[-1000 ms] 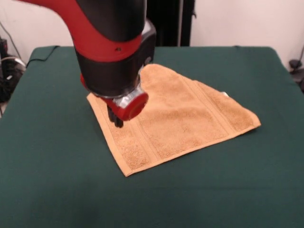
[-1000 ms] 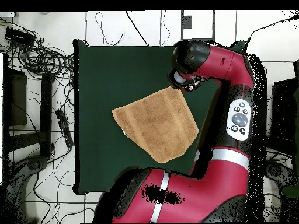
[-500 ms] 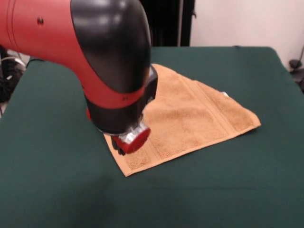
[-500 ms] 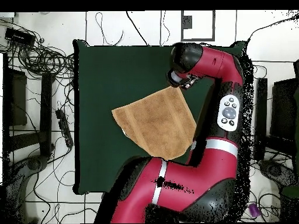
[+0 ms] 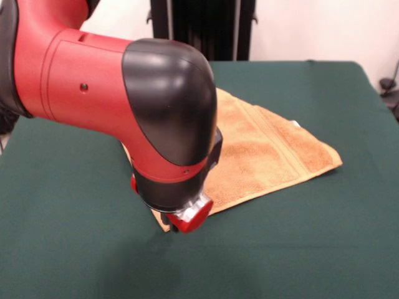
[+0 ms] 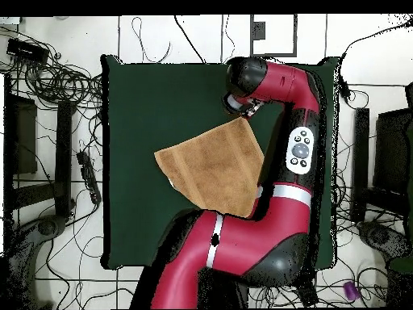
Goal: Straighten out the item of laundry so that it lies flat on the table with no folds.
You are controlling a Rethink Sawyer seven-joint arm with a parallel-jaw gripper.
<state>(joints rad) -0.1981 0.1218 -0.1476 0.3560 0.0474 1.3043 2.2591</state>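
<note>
Tan terry towel [image 5: 268,152] lies folded into a triangle on green felt table [image 5: 324,249]; tool's [image 5: 176,225] grip unreadable.

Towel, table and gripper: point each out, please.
towel [image 5: 274,149], front view, on the terry field right of the arm.
table [image 5: 299,249], front view, on bare green cloth near the front.
gripper [image 5: 176,228], front view, at the tips below the red wrist.

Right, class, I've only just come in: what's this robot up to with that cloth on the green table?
A red and black robot arm has its gripper low at one corner of an orange-tan towel on the green table. The towel lies spread out, but its outline looks uneven rather than square, so it may not be fully flat. The arm hides the gripper's tips, so whether it holds the corner cannot be told.
</note>
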